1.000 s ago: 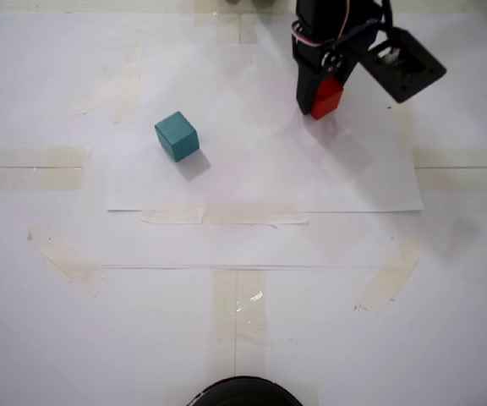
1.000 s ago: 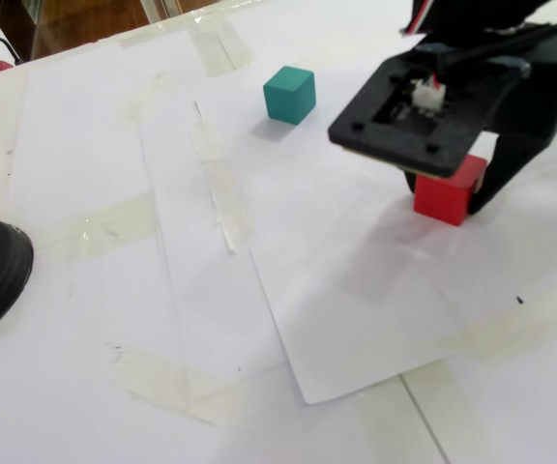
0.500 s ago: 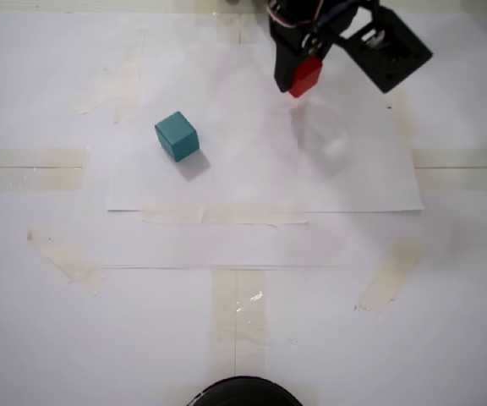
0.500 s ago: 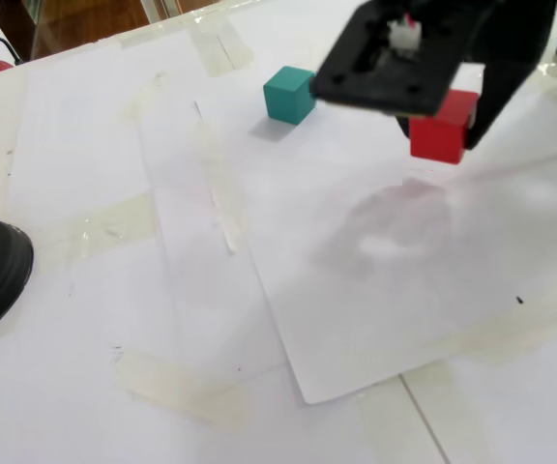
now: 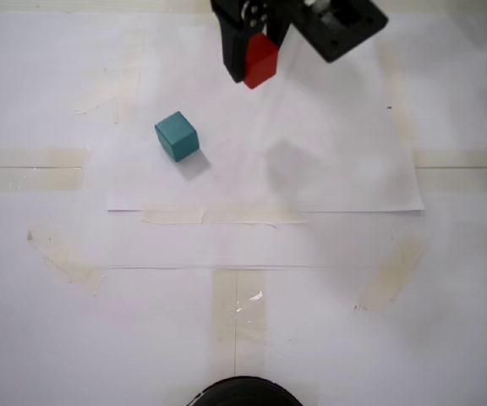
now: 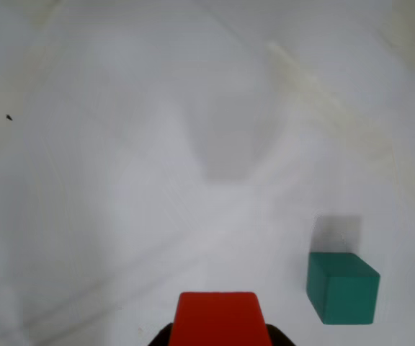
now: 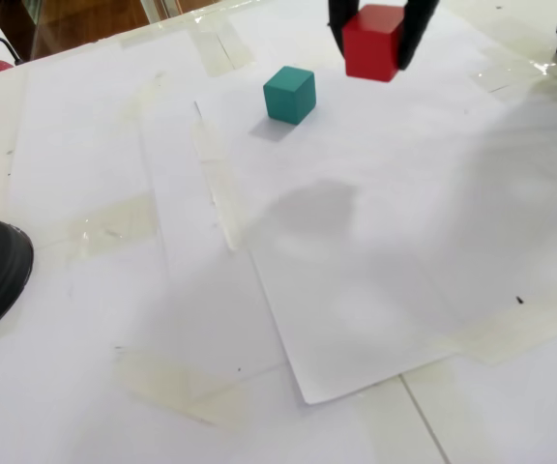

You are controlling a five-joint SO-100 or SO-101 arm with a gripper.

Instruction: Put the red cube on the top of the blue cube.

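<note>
The white paper-covered table is lying unchanged under its strips of pale tape, with a smaller white sheet of paper taped across its middle in a fixed view. The black arm's tool is closed on the small solid bright red cube, which it is holding clear of the sheet; in a fixed view its dark fingers are pressing both sides of the red cube. Since a second ago the tool has been carrying the red cube up off the paper and leftward in a fixed view, from the right part of the sheet to a spot near the top edge, above and to the right of the small solid teal cube. The teal cube is sitting where it sat before, on the sheet, well apart from the tool. In the wrist view the red cube is showing at the bottom edge, with the teal cube off to its right on the paper.
</note>
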